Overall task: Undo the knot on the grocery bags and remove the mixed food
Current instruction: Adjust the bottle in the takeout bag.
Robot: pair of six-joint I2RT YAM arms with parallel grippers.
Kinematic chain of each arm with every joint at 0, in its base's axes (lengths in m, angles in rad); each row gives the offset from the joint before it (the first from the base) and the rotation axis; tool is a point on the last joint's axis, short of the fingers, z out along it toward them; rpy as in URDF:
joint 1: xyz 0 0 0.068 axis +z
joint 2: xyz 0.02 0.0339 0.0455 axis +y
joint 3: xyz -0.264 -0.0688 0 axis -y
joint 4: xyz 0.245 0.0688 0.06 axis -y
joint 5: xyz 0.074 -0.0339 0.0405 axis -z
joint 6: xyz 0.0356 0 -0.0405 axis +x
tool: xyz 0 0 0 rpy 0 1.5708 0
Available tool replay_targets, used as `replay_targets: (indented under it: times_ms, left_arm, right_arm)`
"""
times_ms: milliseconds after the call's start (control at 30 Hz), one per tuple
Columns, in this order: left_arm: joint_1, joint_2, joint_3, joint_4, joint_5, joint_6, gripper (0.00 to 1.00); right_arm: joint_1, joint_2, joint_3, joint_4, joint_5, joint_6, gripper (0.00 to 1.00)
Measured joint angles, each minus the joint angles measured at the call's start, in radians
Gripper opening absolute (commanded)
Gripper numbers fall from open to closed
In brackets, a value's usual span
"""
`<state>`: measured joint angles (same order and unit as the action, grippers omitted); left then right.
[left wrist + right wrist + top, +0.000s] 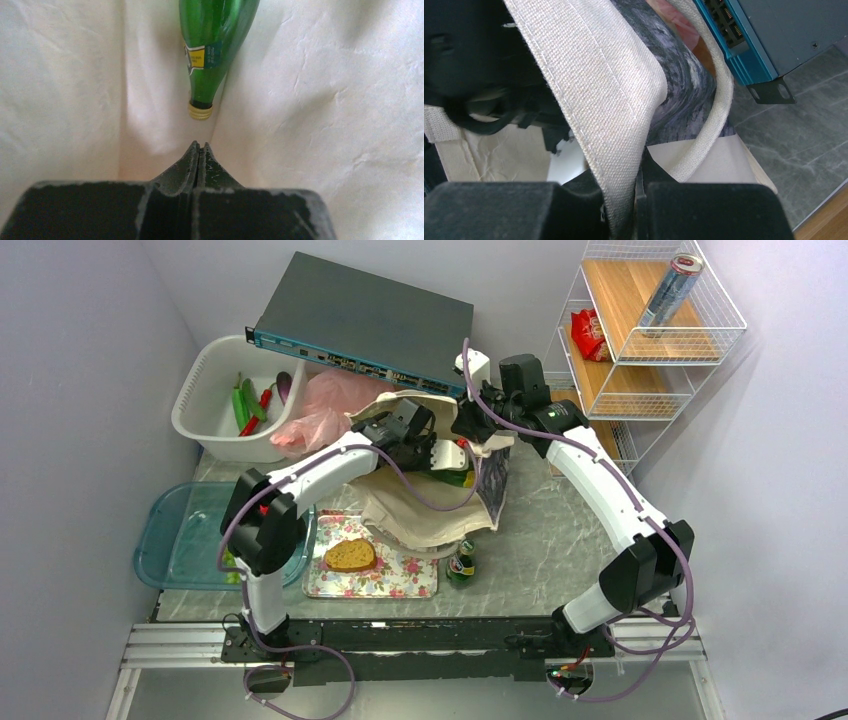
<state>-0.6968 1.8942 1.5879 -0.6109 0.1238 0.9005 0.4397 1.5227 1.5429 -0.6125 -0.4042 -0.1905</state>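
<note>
Near me, the bread slice [350,556] lies on the floral tray [405,585], with a green bottle [461,562] just beside its right edge. Inside the canvas tote [420,515], walls crowding both sides, my left jaws are closed empty just short of another bottle's cap [200,111]. My right jaws pinch the tote's rim. Far left lies the pink bag [330,400].

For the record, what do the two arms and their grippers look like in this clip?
The left arm and right arm have white tubular links joined by bulky black joints, with thin purple cables looping alongside. The left gripper has black tapered fingers with scuffed pale edges; the right gripper is black too.
</note>
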Motion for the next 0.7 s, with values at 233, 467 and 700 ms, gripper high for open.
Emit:
replay_targets:
  times_ms: [233,467,700]
  left_arm:
    - [-0.005,-0.041,-0.013,-0.005,0.000,0.039,0.44]
    - [0.010,0.039,-0.009,0.088,0.057,0.059,0.78]
    - [0.034,0.186,0.084,0.123,0.125,0.081,0.90]
  right_arm:
    - [0.000,0.000,-0.001,-0.001,-0.002,0.000,0.00]
    - [-0.005,0.008,-0.001,-0.013,0.008,-0.005,0.00]
    - [-0.019,0.014,-0.001,-0.032,0.042,-0.023,0.00]
